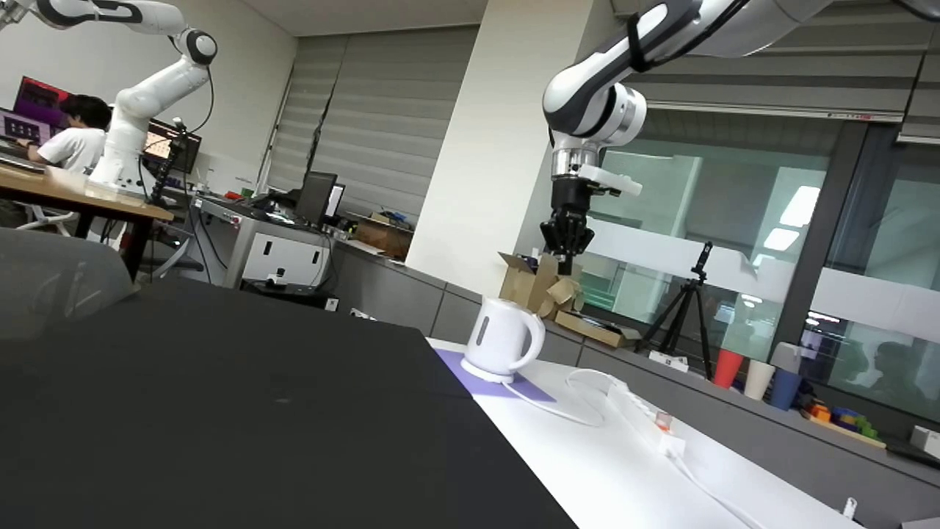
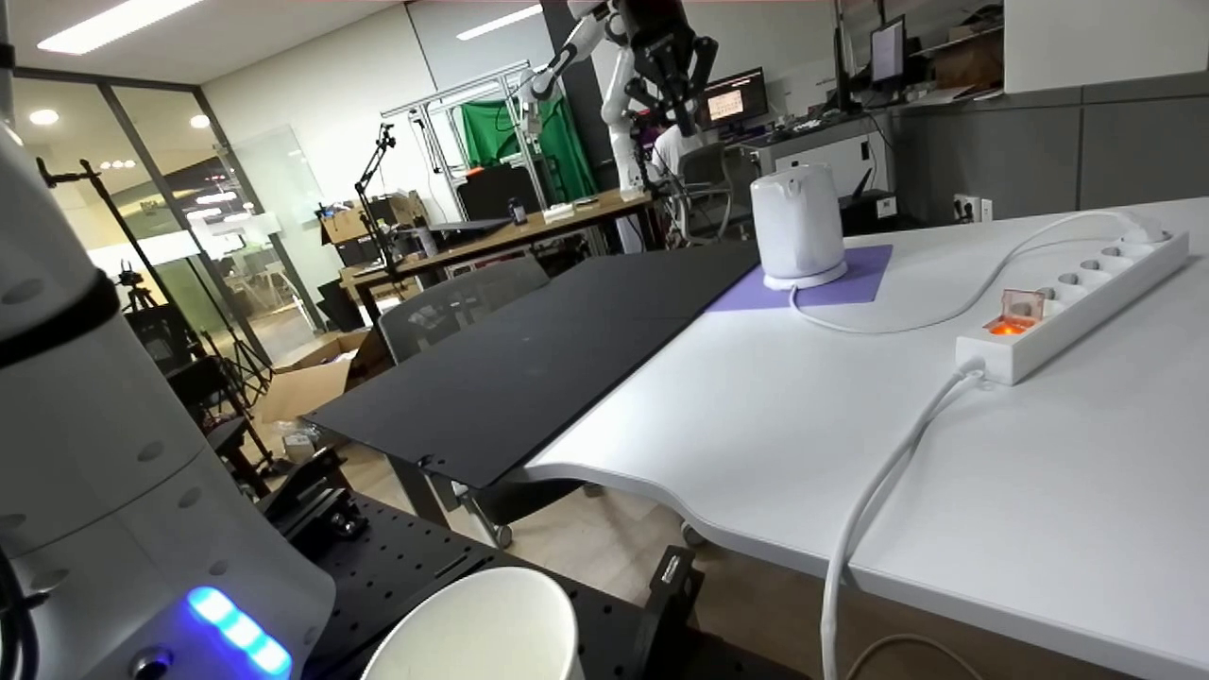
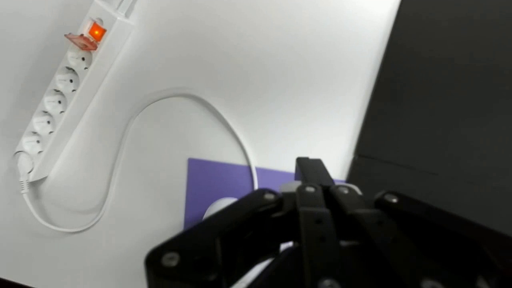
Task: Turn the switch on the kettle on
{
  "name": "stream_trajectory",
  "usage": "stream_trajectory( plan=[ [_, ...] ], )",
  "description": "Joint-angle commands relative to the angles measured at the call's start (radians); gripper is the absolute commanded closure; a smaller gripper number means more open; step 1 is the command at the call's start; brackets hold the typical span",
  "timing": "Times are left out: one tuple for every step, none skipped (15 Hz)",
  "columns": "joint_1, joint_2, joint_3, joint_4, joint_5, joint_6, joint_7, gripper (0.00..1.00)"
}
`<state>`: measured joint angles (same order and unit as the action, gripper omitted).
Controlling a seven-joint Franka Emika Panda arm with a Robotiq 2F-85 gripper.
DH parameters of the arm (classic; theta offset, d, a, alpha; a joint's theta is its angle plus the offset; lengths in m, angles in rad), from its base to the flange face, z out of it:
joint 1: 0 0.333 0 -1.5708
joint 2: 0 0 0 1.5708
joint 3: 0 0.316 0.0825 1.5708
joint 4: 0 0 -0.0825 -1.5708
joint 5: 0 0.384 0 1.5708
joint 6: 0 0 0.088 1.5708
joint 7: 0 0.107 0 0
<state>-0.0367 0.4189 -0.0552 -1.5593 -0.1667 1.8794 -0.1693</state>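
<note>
One white kettle (image 1: 496, 336) is the work item. It stands upright on a purple mat (image 2: 864, 274) on the white table (image 2: 737, 406), just beside the black panel (image 2: 567, 349). Its handle (image 1: 538, 338) projects to the right in an exterior view. The kettle switch cannot be picked out in any view; I expect it near the handle. The mat probably marks a fixed station, so that the target position is repeatable.

My gripper (image 1: 565, 265) points downward, higher than the kettle and apart from it. Its fingers (image 3: 314, 170) lie together with no visible gap and hold nothing. I judge this setting deliberate: the paired tips form one narrow presser, suited to a small switch. The step in hand appears to be the approach. Descend with care: a sideways push could slide or tip the kettle.

A white cord (image 3: 176, 95) runs from the foot of the kettle in a slack curve to the power strip (image 3: 94, 90). The slack presumably keeps tension off the kettle. The plug (image 3: 25, 164) is inserted at the far end of the strip. The orange strip switch (image 3: 96, 32) glows beside its raised cover (image 3: 82, 41), which suggests live supply; only the kettle switch then needs setting.
</note>
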Motion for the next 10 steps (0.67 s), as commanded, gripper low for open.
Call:
stream_trajectory(
  plan=[
    [-0.007, 0.029, 0.002, 0.048, -0.011, -0.015, 0.008, 0.99],
    [-0.008, 0.050, 0.000, 0.079, -0.014, -0.022, 0.011, 0.99],
    [-0.008, 0.064, -0.001, 0.096, -0.014, -0.027, 0.013, 0.99],
    [-0.008, 0.070, -0.001, 0.105, -0.015, -0.031, 0.014, 0.99],
    [-0.007, 0.073, -0.001, 0.109, -0.015, -0.032, 0.015, 0.99],
    [-0.007, 0.073, -0.001, 0.109, -0.015, -0.033, 0.015, 0.99],
    [-0.007, 0.073, -0.001, 0.110, -0.015, -0.033, 0.015, 0.99],
    [-0.007, 0.073, -0.001, 0.111, -0.015, -0.033, 0.015, 0.99],
    [-0.007, 0.073, -0.001, 0.111, -0.015, -0.033, 0.016, 0.99],
    [-0.007, 0.073, -0.001, 0.111, -0.015, -0.033, 0.016, 0.99]
  ],
)
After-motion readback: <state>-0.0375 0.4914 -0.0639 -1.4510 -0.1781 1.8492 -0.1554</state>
